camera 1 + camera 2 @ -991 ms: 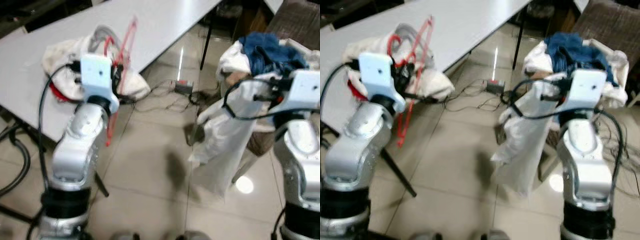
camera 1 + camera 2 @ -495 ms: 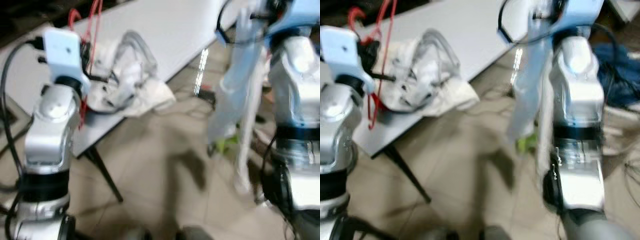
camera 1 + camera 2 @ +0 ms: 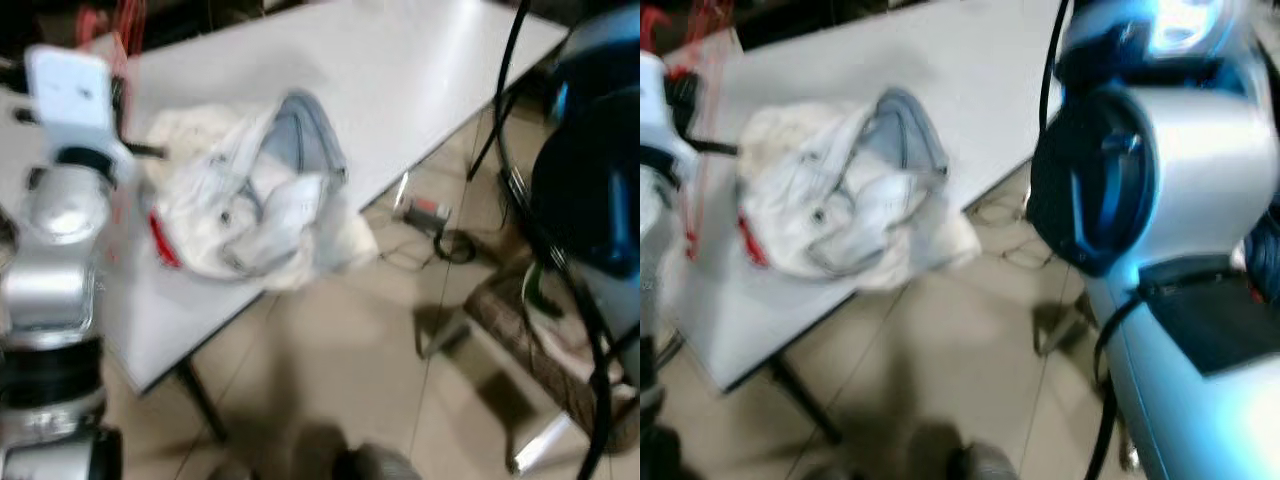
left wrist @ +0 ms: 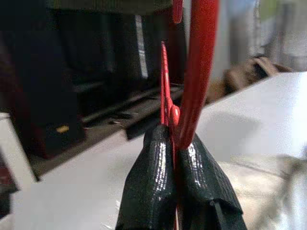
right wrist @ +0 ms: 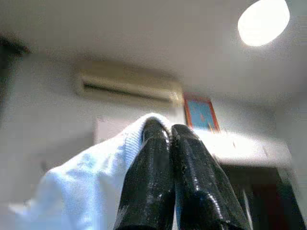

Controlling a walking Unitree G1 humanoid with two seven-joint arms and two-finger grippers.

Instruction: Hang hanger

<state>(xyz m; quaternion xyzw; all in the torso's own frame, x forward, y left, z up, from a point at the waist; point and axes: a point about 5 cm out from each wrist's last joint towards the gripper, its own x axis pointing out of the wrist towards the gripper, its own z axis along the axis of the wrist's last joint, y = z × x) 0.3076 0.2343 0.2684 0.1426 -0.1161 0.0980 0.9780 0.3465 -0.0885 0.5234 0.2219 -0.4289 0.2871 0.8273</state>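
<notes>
You are carrying a red hanger in one gripper and white cloth in the other, with no rail in sight.

Your left gripper [image 4: 176, 143] is pinching the red hanger [image 4: 197, 72] with its fingers closed tight on the thin plastic, out over the left end of the white table [image 3: 400, 70]; your right gripper [image 5: 170, 139] is pointing up at the ceiling, its fingers pressed together on a fold of white cloth [image 5: 91, 191]; you are judging blind until a rail comes into view, so be keeping both grips firm and the hanger hook upright and clear of the pile of clothes [image 3: 255, 200] lying on the table; the floor [image 3: 340, 360] is pale glossy tile, with cables [image 3: 440, 240] trailing near the table leg, so be stepping wide of them.
</notes>
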